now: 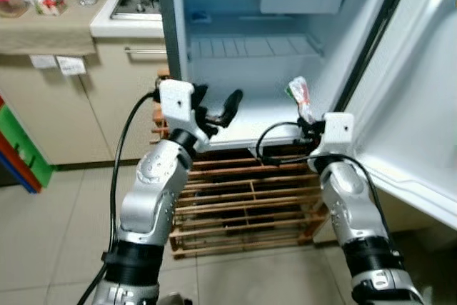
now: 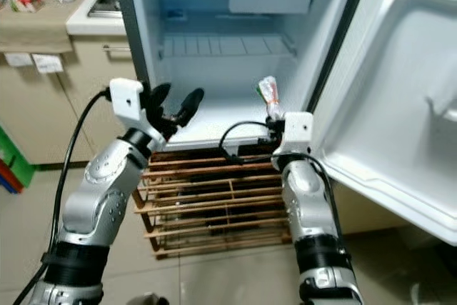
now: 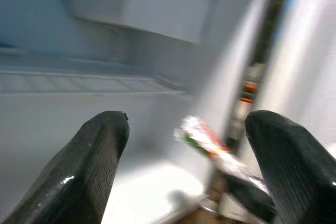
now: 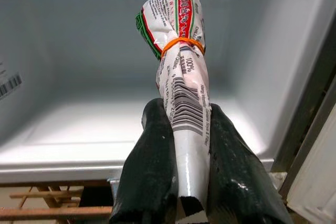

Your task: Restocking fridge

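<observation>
A humanoid robot stands before an open fridge [image 1: 250,55], its right gripper [image 4: 184,145] pinching a rolled food packet [image 4: 181,61] bound with an orange rubber band [image 4: 181,43]. The packet stands nearly upright between the two black fingers, its long axis running up out of the grip, its banded top tilted a little to the left. It is held just in front of the fridge's near edge, on the right side of the opening, beside the door hinge; the bare white fridge floor [image 1: 250,123] lies straight ahead and slightly lower, so the coming move looks like a short reach forward and down. The right arm is raised with the forearm steep and the wrist level with that floor. The left gripper [image 1: 218,108] hovers at the left side of the opening, fingers spread wide and holding nothing, its arm bent up from the elbow. The open door [image 1: 414,83] swings out to the right, and a wooden rack [image 1: 243,198] sits beneath the fridge.
</observation>
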`<state>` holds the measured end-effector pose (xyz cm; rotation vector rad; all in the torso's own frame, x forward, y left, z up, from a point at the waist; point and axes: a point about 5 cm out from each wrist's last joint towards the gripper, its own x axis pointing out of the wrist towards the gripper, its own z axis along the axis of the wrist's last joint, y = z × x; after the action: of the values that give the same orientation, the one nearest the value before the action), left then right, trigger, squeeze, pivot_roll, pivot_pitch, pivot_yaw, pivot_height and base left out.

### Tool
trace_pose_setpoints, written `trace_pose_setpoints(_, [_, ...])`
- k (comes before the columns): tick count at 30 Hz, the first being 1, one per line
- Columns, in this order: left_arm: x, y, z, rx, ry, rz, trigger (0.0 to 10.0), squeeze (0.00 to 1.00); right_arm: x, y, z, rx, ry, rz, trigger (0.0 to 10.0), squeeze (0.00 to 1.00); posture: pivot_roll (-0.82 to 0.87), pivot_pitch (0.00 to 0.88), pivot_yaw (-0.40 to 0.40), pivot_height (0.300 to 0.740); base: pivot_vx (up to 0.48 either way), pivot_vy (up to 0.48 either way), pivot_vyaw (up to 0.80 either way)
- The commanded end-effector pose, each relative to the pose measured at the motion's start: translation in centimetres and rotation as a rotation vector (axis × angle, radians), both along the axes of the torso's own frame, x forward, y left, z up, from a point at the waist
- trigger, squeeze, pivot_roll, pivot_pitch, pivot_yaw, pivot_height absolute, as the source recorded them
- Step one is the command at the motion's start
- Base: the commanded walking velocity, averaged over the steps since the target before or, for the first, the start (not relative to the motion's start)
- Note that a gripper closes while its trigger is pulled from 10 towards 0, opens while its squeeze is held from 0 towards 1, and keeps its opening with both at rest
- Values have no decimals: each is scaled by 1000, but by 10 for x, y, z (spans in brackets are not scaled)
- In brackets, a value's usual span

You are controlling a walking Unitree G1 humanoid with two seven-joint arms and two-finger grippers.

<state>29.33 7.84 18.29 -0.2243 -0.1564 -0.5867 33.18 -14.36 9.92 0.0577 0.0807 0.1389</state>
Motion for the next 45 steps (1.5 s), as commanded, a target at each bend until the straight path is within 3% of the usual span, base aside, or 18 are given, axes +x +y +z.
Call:
trace_pose_setpoints(1, [-7, -1, -3, 15, 10, -42, 10000, 0, 7, 7, 9, -25, -36, 18, 10000, 0, 2, 33, -63, 740, 0, 0, 0])
trace_pose_setpoints(2, [-7, -1, -3, 15, 10, -42, 10000, 0, 7, 7, 9, -25, -36, 18, 10000, 0, 2, 33, -63, 740, 0, 0, 0])
trace_pose_setpoints(5, [-32, 7, -18, 39, 57, -69, 10000, 0, 19, 20, 16, -64, -39, 20, 10000, 0, 43, 96, -92, 740, 0, 0, 0])
trace_pose_setpoints(6, [-32, 7, -18, 39, 57, -69, 10000, 0, 19, 20, 16, -64, -39, 20, 10000, 0, 43, 96, -92, 740, 0, 0, 0])
trace_pose_setpoints(7, [-41, 11, -23, 48, 70, -78, 10000, 0, 24, 23, 17, -83, -37, 16, 10000, 0, 52, 111, -97, 740, 0, 0, 0])
trace_pose_setpoints(10, [-62, 22, -32, 49, 95, -74, 10000, 0, 25, 32, 16, -103, -34, 48, 10000, 0, 78, 149, -107, 740, 0, 0, 0])
trace_pose_setpoints(13, [-74, 30, -40, 73, 108, -47, 10000, 0, 21, 37, 14, -85, -44, 78, 10000, 0, 82, 155, -106, 740, 0, 0, 0])
trace_pose_setpoints(18, [-76, 32, -45, 102, 113, 3, 10000, 0, 20, 38, 10, -91, -49, 46, 10000, 0, 62, 141, -87, 740, 0, 0, 0])
trace_pose_setpoints(25, [-68, 30, -42, 84, 107, 53, 10000, 0, 31, 40, 27, -69, -109, 22, 10000, 0, 56, 112, -60, 740, 0, 0, 0])
trace_pose_setpoints(30, [-54, 39, -47, 98, 176, 198, 10000, 0, 26, 29, 32, -37, -143, -31, 10000, 0, 44, 71, -49, 740, 0, 0, 0])
trace_pose_setpoints(32, [-49, 43, -47, 117, 196, 262, 10000, 0, 14, 18, 39, -32, -200, -64, 10000, 0, 24, 43, -37, 740, 0, 0, 0])
trace_pose_setpoints(35, [-48, 41, -38, 111, 162, 275, 10000, 0, -7, 9, 43, -57, -254, -75, 10000, 0, 9, 27, -29, 740, 0, 0, 0])
trace_pose_setpoints(36, [-48, 41, -38, 111, 162, 275, 10000, 0, -7, 9, 43, -57, -254, -75, 10000, 0, 9, 27, -29, 740, 0, 0, 0])
trace_pose_setpoints(37, [-47, 37, -26, 169, 56, 256, 10000, 0, -20, 0, 42, -65, -267, -102, 10000, 0, -10, 0, -22, 740, 0, 0, 0])
trace_pose_setpoints(40, [-47, 41, -19, 180, -3, 244, 10000, 0, -26, -7, 38, -63, -259, -129, 10000, 0, -18, 0, -19, 740, 0, 0, 0])
trace_pose_setpoints(41, [-52, 52, -19, 244, -65, 273, 10000, 0, -31, -14, 37, -59, -254, -157, 10000, 0, -22, 0, -19, 740, 0, 0, 0])
trace_pose_setpoints(44, [-57, 74, -33, 222, 18, 421, 10000, 0, -46, -30, 45, -66, -297, -200, 10000, 0, -22, 0, -24, 740, 0, 0, 0])
trace_pose_setpoints(45, [-57, 74, -33, 222, 18, 421, 10000, 0, -46, -30, 45, -66, -297, -200, 10000, 0, -22, 0, -24, 740, 0, 0, 0])
